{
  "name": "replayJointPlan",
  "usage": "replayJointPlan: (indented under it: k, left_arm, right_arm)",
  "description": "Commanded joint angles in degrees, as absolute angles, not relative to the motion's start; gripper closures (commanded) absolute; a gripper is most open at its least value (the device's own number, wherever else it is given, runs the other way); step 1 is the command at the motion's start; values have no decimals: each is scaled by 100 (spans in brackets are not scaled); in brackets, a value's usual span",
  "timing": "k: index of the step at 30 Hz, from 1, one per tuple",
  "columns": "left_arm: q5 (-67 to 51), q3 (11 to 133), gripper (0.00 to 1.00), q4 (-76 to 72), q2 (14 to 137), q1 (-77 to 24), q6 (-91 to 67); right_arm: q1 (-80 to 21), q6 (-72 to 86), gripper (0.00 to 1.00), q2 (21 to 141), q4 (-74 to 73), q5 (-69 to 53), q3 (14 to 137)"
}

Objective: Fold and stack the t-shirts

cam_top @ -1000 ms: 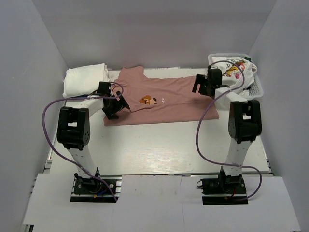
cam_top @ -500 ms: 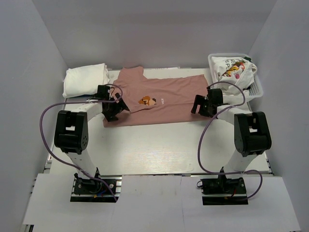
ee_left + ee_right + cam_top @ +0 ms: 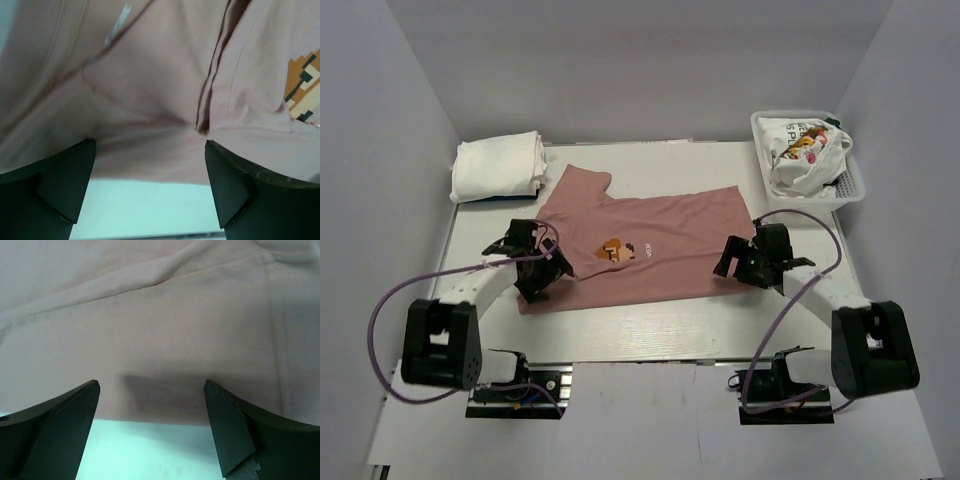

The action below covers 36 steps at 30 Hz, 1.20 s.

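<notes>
Basket holding printed tee, perhaps more beneath, left fingers and right fingers wide over pink tee

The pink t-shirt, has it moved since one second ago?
Yes. The pink t-shirt has slid toward the near edge of the table, away from the folded white stack.

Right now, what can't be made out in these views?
- Top view: dusty-pink cotton t-shirt, near-left corner under the left gripper, right edge under the right gripper.
- Top view: folded white t-shirt pile, layers too small to count.
- Top view: white plastic mesh basket, contents hidden beneath the bunched printed white t-shirt.
- Wrist views: shirt cropped by frame edges; finger contact unclear.
</notes>
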<state>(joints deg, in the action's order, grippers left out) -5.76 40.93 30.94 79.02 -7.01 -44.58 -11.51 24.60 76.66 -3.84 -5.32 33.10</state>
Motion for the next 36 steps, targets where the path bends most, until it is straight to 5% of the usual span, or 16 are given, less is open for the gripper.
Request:
replayJointPlan:
  k: [1,5,11,20,30,34,36]
  left_arm:
    - [-526,3850,0,3964,6834,-747,-4527]
    - [-782,4304,0,3929,6407,-922,-4254]
    - [-1063,4587,0,3579,7372,-1213,-3877]
    - [-1134,4852,16,2902,8340,-1626,-3876]
    - [-861,4913,59,2707,8807,-1731,-4051]
    - [-650,4913,100,2707,8807,-1784,-4052]
    - [-650,4913,100,2707,8693,-1784,-4052]
  right_arm:
    - [-1344,2593,9,7024,-1582,-958,3050]
    - [-1345,2400,9,6329,-1530,-1195,3470]
    - [-1336,2259,9,6477,-1239,-1292,3841]
    - [-1318,2250,9,6776,-1292,-1213,3806]
    - [-1318,2215,9,6636,-1468,-1011,3779]
    - [-1327,2241,9,6504,-1459,-923,3736]
    - [-1318,2232,9,6460,-1459,-923,3735]
